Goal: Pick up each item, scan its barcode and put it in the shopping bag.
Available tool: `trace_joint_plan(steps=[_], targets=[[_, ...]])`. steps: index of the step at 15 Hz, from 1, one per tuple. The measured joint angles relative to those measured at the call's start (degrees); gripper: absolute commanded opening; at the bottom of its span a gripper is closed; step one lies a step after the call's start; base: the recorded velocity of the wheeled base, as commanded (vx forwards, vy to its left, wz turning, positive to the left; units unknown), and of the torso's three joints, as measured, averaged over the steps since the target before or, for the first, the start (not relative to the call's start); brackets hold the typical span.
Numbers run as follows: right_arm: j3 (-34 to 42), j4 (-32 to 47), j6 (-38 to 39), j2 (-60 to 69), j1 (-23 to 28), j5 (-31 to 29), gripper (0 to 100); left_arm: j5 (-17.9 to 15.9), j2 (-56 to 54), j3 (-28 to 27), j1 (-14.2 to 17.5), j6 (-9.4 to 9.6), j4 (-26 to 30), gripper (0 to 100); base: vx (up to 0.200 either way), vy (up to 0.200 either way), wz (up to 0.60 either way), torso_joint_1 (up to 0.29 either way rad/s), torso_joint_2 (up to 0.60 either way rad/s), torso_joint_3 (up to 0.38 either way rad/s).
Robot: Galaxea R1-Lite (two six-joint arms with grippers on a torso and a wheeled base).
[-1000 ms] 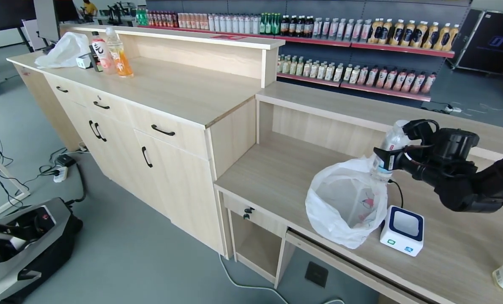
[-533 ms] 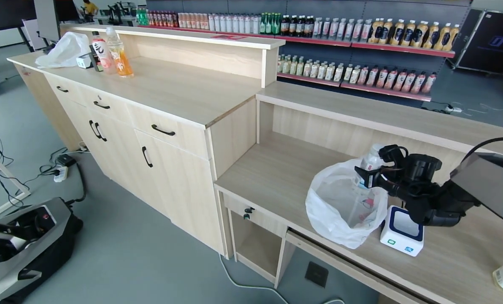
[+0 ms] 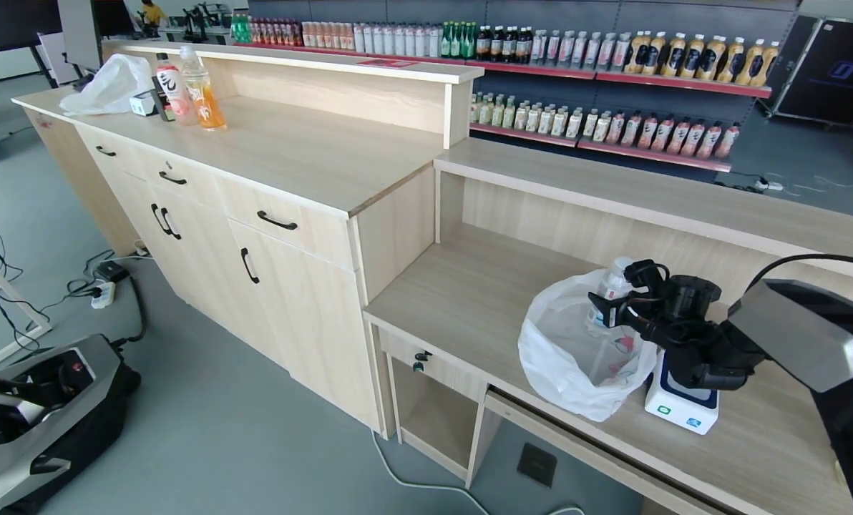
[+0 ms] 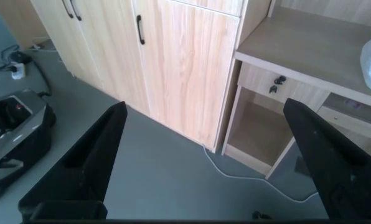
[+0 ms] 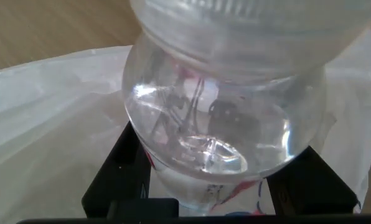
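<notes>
Right gripper (image 3: 609, 311) jaws clamped on clear plastic water bottle (image 3: 610, 285), upright, base at white plastic shopping bag (image 3: 566, 368) mouth. Best lower straight, release deep inside bag, avoid snagging rim. Left gripper (image 4: 205, 107) jaws apart.

The black right hand (image 3: 607, 312) bears looped black cables (image 3: 645, 270) ahead of a silver-grey arm (image 3: 791, 336); the left hand (image 4: 204, 104) seems plain black.
</notes>
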State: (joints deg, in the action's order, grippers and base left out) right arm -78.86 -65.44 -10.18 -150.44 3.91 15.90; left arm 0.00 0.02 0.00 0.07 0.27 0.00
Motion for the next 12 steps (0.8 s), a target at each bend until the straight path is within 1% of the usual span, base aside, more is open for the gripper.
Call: trace_joint_plan(steps=[3,6,7,10,12], targets=[[-0.72,-1.38,-1.08,-2.26,0.27,0.06,0,0.0,0.0,0.0,0.02,0.0,0.0,100,0.0,0.0,0.0,0.0,0.0,0.0],[-0.71,-0.96,-0.95,-3.33,1.1,0.17,0,0.0,0.0,0.0,0.02,0.0,0.0,100,0.0,0.0,0.0,0.0,0.0,0.0],[-0.63,-0.85,-0.98,-3.44,1.15,0.13,100,0.0,0.0,0.0,0.02,0.0,0.0,100,0.0,0.0,0.0,0.0,0.0,0.0],[-0.6,-0.49,-0.77,-2.95,1.18,0.35,100,0.0,0.0,0.0,-0.02,-0.02,0.0,100,0.0,0.0,0.0,0.0,0.0,0.0],[-0.05,0.16,-0.74,-0.74,1.07,2.11,100,0.0,0.0,0.0,-0.02,0.0,0.0,100,0.0,0.0,0.0,0.0,0.0,0.0]])
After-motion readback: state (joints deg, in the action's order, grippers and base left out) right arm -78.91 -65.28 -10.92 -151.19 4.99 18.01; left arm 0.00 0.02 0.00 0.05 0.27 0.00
